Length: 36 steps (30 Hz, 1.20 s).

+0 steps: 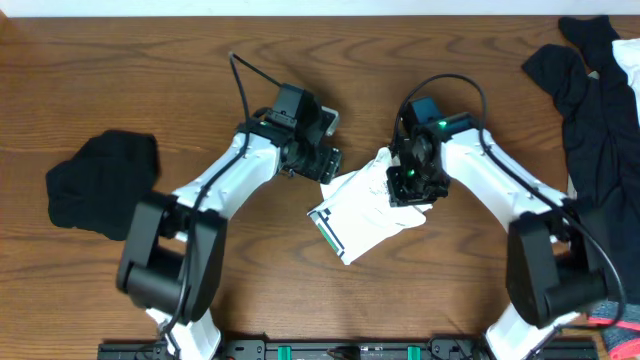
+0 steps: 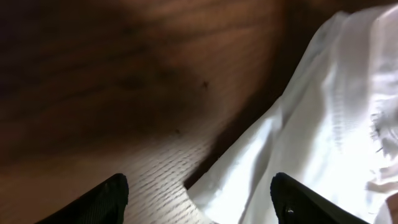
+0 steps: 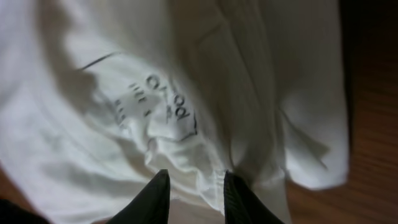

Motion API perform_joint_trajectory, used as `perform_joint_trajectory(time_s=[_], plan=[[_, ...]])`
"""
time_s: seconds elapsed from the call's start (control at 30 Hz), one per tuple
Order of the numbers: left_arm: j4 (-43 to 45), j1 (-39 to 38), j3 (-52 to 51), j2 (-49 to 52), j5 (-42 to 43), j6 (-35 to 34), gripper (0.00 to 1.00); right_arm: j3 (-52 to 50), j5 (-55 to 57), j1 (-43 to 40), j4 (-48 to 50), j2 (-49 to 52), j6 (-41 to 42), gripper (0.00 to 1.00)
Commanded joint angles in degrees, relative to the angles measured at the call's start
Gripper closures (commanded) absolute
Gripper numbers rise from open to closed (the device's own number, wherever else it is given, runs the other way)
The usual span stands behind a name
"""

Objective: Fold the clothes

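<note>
Roughly mid-table lies the white T-shirt [image 1: 365, 215], folded small, its green-and-black print at the near edge. The right gripper [image 3: 194, 186] pinches a fold of it. The left gripper [image 2: 202, 199] stands spread over its left hem. A black garment [image 1: 100, 185] lies far left and dark clothes [image 1: 590, 90] far right on the table [image 1: 150, 80].

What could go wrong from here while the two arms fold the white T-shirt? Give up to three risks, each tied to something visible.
1. The right hand seems to pinch a bunched ridge of the white T-shirt; pulling could drag the folded bundle open.
2. The left hand is open, with only the shirt's edge between its fingers; closing may catch one layer or miss.
3. Both hands crowd the shirt's far edge and could collide.
</note>
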Motion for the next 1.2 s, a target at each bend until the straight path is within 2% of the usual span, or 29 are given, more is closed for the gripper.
perform_joint_trajectory(time_s=[0.0, 0.3, 0.4, 0.77, 0.97, 1.07, 1.17], plan=[[0.07, 0.24, 0.00, 2.71, 3.26, 1.18, 0.24, -0.44, -0.76, 0.37, 1.51, 2.80, 0.02, 0.73], [0.68, 0.24, 0.00, 5.81, 3.39, 1.16, 0.22, -0.44, 7.58, 0.33, 12.41, 4.52, 0.00, 0.70], [0.42, 0.22, 0.00, 5.81, 6.29, 0.94, 0.22, -0.44, 9.33, 0.33, 15.06, 4.50, -0.02, 0.68], [-1.88, 0.35, 0.00, 5.57, 8.20, 0.76, 0.21, -0.44, 9.33, 0.33, 16.37, 4.52, -0.26, 0.64], [-2.99, 1.86, 0.00, 5.14, 8.46, -2.34, 0.09, -0.46, 9.35, 0.33, 15.45, 4.52, -1.11, 0.64], [-2.78, 3.61, 0.00, 5.14, 12.57, -3.54, 0.08, -0.46, 9.97, 0.33, 15.08, 4.52, -1.09, 0.64], [-2.27, 5.38, 0.00, 5.14, 20.70, -3.54, 0.08, -0.46, 9.97, 0.33, 14.67, 4.52, -1.09, 0.63]])
